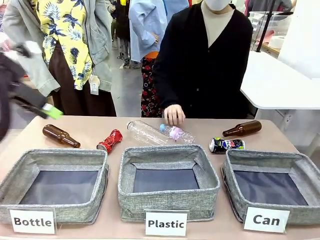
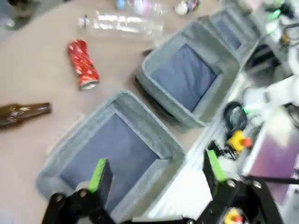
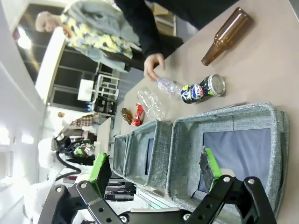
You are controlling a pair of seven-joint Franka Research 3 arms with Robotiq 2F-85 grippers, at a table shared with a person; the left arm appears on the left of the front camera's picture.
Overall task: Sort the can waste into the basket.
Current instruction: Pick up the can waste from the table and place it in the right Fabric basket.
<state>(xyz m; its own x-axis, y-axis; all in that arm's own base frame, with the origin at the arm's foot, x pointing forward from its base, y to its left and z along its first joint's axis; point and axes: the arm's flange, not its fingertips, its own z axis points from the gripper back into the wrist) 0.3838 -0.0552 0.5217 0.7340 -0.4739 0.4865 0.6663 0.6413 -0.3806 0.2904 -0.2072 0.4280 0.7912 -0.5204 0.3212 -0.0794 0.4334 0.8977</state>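
Table (image 1: 100,127) carries person's hand (image 1: 174,114), loosely curled, palm down.

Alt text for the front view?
Three empty grey woven-fabric bins, carded Bottle, Plastic and Can, line a tan table. Behind lie a crushed red metal can, a dented black-blue Pepsi can, brown glass bottles, clear plastic bottles and a person's hand.

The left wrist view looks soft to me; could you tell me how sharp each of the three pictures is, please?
Left wrist view: blurred throughout, though the red can is recognisable; front view: crisp across the table, with the left gripper smeared near the picture's left edge; right wrist view: sharp, the Pepsi can crisp, frame rolled sideways.
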